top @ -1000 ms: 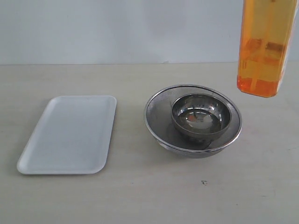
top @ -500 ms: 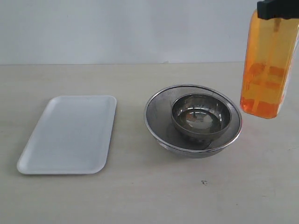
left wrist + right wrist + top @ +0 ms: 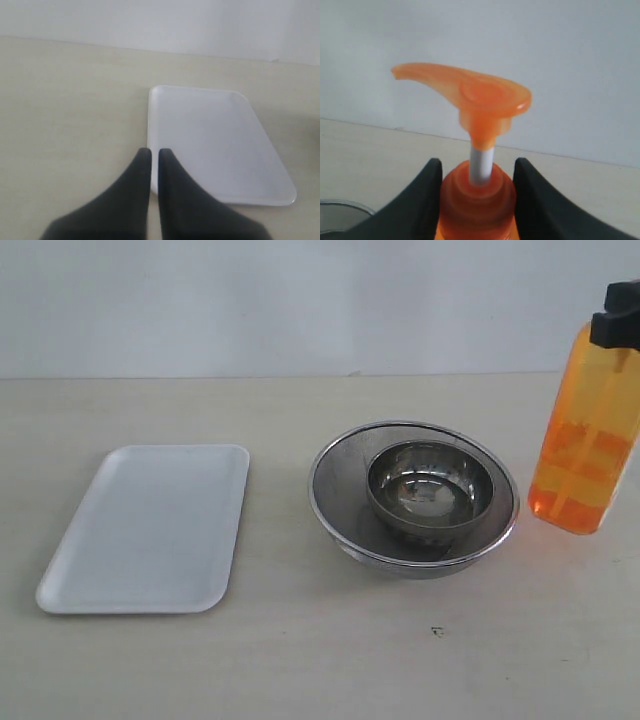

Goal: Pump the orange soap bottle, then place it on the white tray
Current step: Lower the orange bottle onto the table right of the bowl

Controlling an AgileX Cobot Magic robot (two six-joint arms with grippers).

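Note:
The orange soap bottle (image 3: 585, 445) stands slightly tilted at the far right, its base at table level just right of the bowls; whether it rests on the table I cannot tell. My right gripper (image 3: 615, 325) is shut on its neck. In the right wrist view the gripper (image 3: 477, 162) holds the orange collar between both fingers, and the pump head (image 3: 480, 97) sits raised on its white stem. The white tray (image 3: 150, 530) lies flat at the left with nothing on it. My left gripper (image 3: 150, 152) is shut with nothing in it, held up short of the tray's (image 3: 210, 140) near side.
A small steel bowl (image 3: 430, 485) sits inside a wider mesh steel bowl (image 3: 335, 465) in the middle, between tray and bottle. Its rim (image 3: 340, 207) shows beside the bottle in the right wrist view. A pale wall stands behind the table.
The bottle has come down and moved right in my right gripper, from high above the bowls to table level beside them. Tray and bowls have not moved.

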